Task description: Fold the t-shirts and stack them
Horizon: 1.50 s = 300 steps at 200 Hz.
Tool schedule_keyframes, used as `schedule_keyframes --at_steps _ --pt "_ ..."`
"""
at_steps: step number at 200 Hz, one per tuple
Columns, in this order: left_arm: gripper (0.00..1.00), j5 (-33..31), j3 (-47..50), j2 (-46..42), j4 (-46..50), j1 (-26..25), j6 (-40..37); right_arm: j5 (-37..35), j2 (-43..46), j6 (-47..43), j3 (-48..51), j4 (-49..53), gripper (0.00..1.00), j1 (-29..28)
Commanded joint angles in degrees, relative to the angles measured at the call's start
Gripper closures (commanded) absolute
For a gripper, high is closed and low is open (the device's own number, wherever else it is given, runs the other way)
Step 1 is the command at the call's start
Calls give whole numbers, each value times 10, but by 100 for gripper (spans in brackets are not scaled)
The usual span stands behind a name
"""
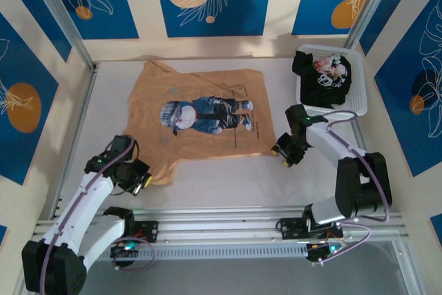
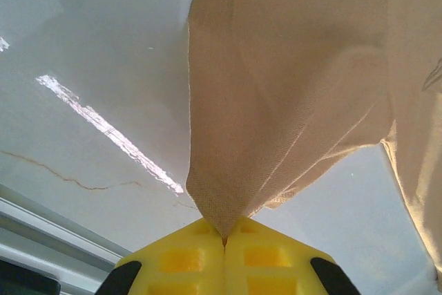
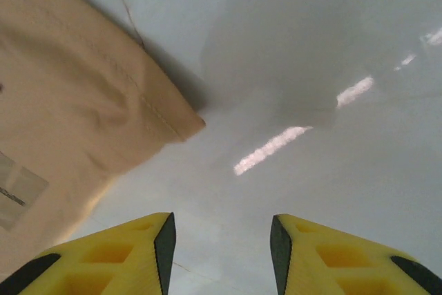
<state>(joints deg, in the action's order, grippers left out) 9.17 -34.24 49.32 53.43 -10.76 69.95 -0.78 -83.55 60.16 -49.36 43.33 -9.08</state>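
Lying print-up across the middle of the glossy white bench (image 1: 228,184) in the overhead view is the tan cloth t-shirt (image 1: 200,112) with a blue cartoon figure on its chest. It is spread mostly flat with soft creases. The black t-shirt with white-pink print (image 1: 324,74) sits crumpled in the white slatted plastic basket (image 1: 359,94) at the upper right of that frame.

From above, the left fingers (image 1: 141,183) meet the tan shirt's lower-left corner, but their grip is too small to judge. The left wrist view settles it: the yellow moulded plastic fingers (image 2: 179,260) are pressed together on a pinch of fine-woven tan cloth (image 2: 276,88), which fans upward in taut folds.

The right fingers (image 1: 282,151) sit just beside the shirt's lower-right corner in the overhead view. In the right wrist view, those yellow fingers (image 3: 131,253) stand apart with bare, light-streaked bench between them. The stitched hem corner (image 3: 173,119) lies at the left of the frame, clear of them.
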Motion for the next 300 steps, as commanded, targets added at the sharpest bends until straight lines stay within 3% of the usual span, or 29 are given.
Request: schedule_keyframes --at_steps 1,42,95,136,178,203,231,252,269,300 --pt "100 -18 -15 1 19 -6 -10 45 -26 44 0 -63 58 11" --pt "100 -20 -11 -4 17 -6 -9 62 -74 59 -9 -77 67 15" --pt "100 -20 -10 -11 20 -7 -9 51 -105 72 -3 -83 69 15" --pt "100 -61 -45 -43 59 -6 -16 26 -118 38 -62 -88 100 7" --pt "100 -92 -96 -88 157 -7 -15 -20 -55 -15 -120 20 100 -2" --pt "100 -68 -80 -133 202 -14 8 -16 -7 -36 -82 66 100 -4" --pt "100 9 -30 -154 228 -21 26 1 39 -51 -18 115 100 -9" --pt "100 -18 -48 -162 249 -40 20 9 64 -57 27 132 100 -16" --pt "100 -34 -65 -147 222 -43 5 10 69 -56 45 124 100 -16" --pt "100 -44 -96 -72 88 -50 -22 1 40 -57 6 118 100 -17"
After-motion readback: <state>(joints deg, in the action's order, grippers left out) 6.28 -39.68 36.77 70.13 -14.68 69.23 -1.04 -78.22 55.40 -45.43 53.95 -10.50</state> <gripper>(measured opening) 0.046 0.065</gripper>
